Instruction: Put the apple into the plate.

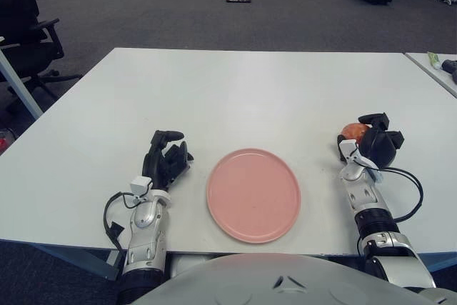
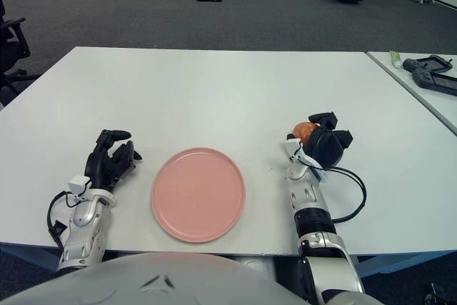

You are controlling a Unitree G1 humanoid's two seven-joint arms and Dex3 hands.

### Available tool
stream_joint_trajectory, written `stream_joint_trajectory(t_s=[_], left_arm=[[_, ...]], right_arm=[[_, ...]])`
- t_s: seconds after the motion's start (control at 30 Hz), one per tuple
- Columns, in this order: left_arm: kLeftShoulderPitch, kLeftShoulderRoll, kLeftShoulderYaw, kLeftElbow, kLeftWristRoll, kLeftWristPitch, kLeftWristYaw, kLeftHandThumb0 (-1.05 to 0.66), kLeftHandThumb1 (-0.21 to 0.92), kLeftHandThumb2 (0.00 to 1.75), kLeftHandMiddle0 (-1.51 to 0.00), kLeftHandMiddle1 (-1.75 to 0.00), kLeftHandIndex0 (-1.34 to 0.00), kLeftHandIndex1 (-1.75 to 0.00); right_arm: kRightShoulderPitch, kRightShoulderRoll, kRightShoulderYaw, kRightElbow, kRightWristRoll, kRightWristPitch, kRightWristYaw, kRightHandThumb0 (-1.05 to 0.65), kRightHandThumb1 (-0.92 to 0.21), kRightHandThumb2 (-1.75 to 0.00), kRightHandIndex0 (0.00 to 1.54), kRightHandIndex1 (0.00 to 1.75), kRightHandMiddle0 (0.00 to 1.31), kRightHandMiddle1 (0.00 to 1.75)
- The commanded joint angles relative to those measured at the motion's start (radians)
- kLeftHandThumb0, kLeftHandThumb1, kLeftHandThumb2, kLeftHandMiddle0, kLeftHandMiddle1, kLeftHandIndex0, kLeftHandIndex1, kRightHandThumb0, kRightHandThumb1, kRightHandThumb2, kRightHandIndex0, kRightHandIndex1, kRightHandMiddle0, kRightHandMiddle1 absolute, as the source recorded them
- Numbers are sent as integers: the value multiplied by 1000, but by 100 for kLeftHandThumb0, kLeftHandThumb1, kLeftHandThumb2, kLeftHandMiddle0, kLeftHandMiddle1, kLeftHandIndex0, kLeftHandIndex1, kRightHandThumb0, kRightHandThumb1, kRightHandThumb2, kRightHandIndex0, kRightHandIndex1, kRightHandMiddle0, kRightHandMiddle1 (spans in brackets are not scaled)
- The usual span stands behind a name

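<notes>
A red apple (image 1: 353,131) shows at the right side of the white table (image 1: 243,91), half hidden by my right hand (image 1: 370,138). That hand wraps it from the right and above, with dark fingers (image 1: 374,118) curled over its top; the apple stays low at the tabletop. The pink plate (image 1: 253,193) lies flat near the front edge, a hand's width left of the right forearm, with nothing on it. My left hand (image 1: 167,155) shows just left of the plate, fingers loosely bent and holding nothing.
A second table (image 2: 428,76) with a dark device and a small tube stands at the far right. An office chair (image 1: 25,30) stands at the far left beyond the table. A cable loops beside the right forearm (image 1: 410,198).
</notes>
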Motion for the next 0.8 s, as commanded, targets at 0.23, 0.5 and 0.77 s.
stream_joint_trajectory(t_s=[0.23, 0.5, 0.77], left_arm=[[-12, 1, 3, 18, -4, 11, 2, -38, 71, 82, -74, -175, -32, -175], [-11, 4, 2, 17, 2, 11, 3, -38, 71, 83, -74, -175, -32, -175], [-10, 5, 2, 17, 3, 10, 3, -38, 71, 83, -74, -175, -32, -175]], right_arm=[[28, 26, -24, -27, 32, -42, -22, 0, 2, -170, 87, 171, 64, 175], [44, 23, -22, -58, 22, -67, -42, 0, 1, -169, 86, 172, 63, 175], [86, 35, -10, -164, 3, -94, -61, 0, 1, -169, 86, 172, 62, 175]])
